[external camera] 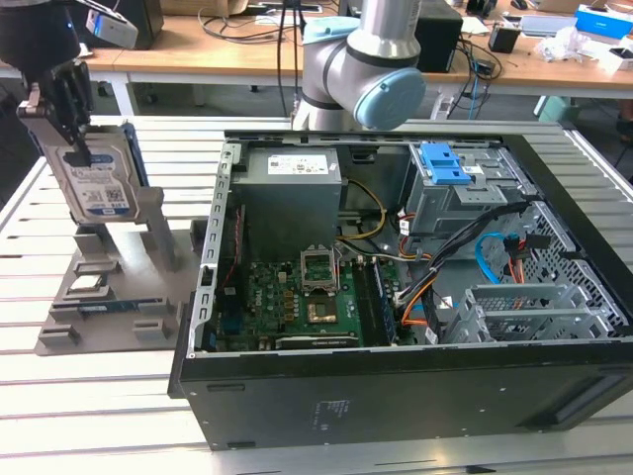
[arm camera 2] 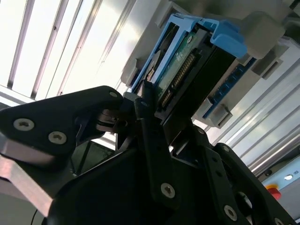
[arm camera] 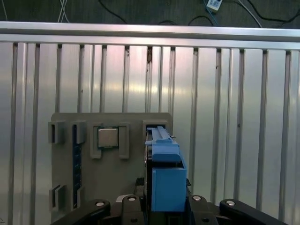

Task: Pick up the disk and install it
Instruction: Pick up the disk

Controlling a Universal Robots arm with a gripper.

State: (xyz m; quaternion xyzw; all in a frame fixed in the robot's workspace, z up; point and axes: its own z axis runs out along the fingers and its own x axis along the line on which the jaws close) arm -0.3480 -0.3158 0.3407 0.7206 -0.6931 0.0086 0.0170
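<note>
A slatted metal table (external camera: 119, 435) carries an open black computer case (external camera: 396, 416), lying on its side towards the exterior view's right, with its green motherboard (external camera: 287, 302) and grey power supply (external camera: 292, 198) exposed. The robot arm (external camera: 371, 69) rises behind the case. Right beside the case, at the exterior view's left, stands a grey parts holder (external camera: 109, 297). The disk (external camera: 99, 183) is upright directly above this holder, label side facing the exterior camera. In the first wrist view its blue carrier frame (arm camera: 166, 180) lines up with the holder's slot, though I cannot tell whether the disk touches it. The gripper (external camera: 77, 148) is clamped on the disk's upper part, one finger against each broad face. A square processor chip (arm camera: 107, 138) sits in a neighbouring pocket of the holder.
</note>
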